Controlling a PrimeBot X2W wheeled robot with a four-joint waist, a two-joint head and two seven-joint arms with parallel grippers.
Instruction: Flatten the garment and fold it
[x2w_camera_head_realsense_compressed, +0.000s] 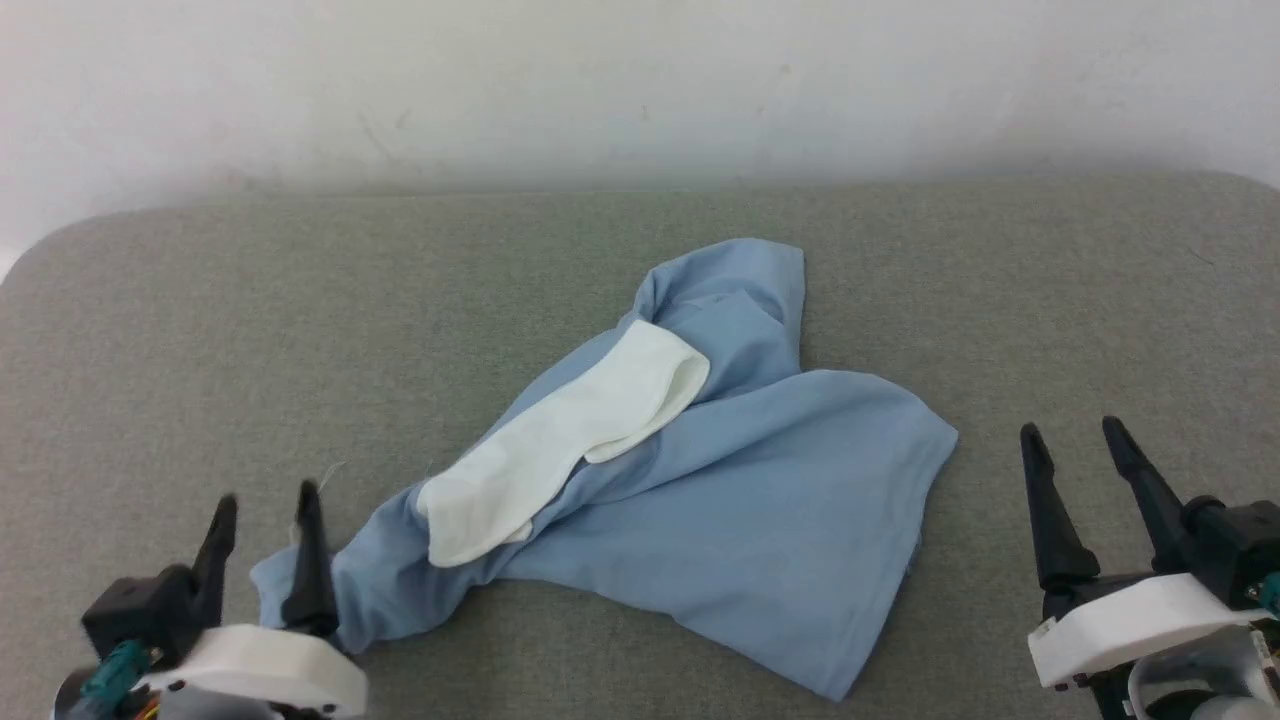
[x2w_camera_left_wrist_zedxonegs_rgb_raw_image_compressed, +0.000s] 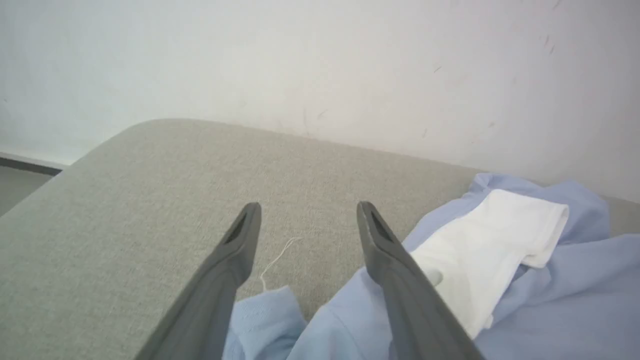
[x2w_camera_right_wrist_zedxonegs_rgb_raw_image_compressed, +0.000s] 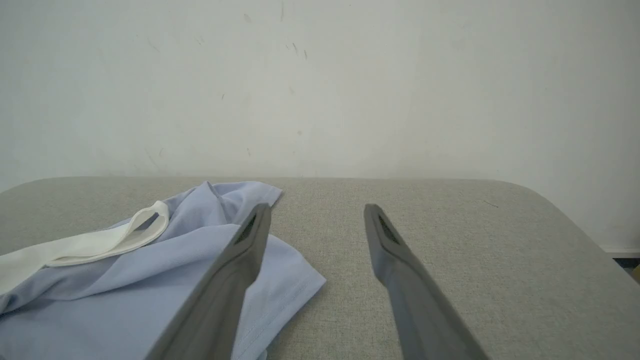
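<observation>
The crumpled light blue knit garment (x2w_camera_head_realsense_compressed: 740, 500) is laid diagonally, its near-left tip just beside the released, nearer left gripper (x2w_camera_head_realsense_compressed: 268, 500).

The garment (x2w_camera_head_realsense_compressed: 760, 480) is soft, matt light blue knit cloth with a stitched hem. The white piece on top is thicker, smooth matt cloth. The grey surface (x2w_camera_head_realsense_compressed: 300, 330) beneath is coarse woven fabric. The wall (x2w_camera_head_realsense_compressed: 640, 80) looks matt and faintly scuffed. The left gripper (x2w_camera_head_realsense_compressed: 268, 495) and right gripper (x2w_camera_head_realsense_compressed: 1071, 427) have matt dark plastic-looking fingers and smooth white housings.
</observation>
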